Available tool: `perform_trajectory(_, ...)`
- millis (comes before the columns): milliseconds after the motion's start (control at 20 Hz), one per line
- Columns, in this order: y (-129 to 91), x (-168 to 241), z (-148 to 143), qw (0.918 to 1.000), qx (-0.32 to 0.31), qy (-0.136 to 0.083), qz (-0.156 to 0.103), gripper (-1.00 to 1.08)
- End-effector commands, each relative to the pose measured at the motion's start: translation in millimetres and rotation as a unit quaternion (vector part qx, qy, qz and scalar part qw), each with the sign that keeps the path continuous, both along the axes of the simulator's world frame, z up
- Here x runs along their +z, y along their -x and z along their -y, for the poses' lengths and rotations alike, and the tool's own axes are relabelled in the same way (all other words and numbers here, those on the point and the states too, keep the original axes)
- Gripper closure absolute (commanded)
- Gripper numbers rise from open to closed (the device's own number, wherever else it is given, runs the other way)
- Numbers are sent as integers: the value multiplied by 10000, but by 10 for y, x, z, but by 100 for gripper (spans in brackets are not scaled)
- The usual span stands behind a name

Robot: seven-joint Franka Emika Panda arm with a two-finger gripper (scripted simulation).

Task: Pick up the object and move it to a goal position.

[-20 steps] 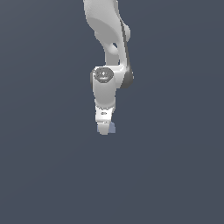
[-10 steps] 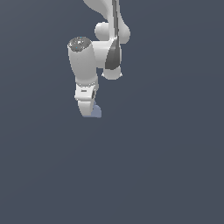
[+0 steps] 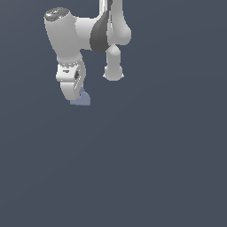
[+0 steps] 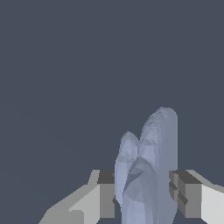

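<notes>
The object point(image 4: 146, 170) is a pale blue-grey lump that fills the gap between my two fingers in the wrist view, with a dark pad pressed against each of its sides. My gripper point(image 4: 142, 192) is shut on it. In the exterior view only a small blue-grey piece of the object point(image 3: 81, 99) peeks out under the white hand, and my gripper point(image 3: 76, 95) hangs well above the dark floor in the exterior view's upper left. The fingers themselves are mostly hidden behind the hand there.
The white arm point(image 3: 88, 31) comes down from the top edge of the exterior view, with a link point(image 3: 114, 66) hanging beside the hand. A plain dark grey floor point(image 3: 142, 168) lies all around.
The arm has swung toward the exterior view's left and lifted higher, carrying the object along in the gripper. The grip has stayed the same.
</notes>
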State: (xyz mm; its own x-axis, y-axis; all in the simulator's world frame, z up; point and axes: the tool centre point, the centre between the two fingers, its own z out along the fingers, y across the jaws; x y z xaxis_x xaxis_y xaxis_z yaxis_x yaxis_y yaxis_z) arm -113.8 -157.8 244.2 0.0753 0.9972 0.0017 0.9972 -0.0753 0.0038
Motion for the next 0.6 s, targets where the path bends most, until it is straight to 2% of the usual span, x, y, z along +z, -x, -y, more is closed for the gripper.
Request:
perform_trajectory(0,61,112,98,10000,5,-5,-7,108)
perform_trajectory(250,117,229,209,10000,3,-1,-14,108)
perform_trajectory(550,122,258,211,10000,-3,3,-11,108)
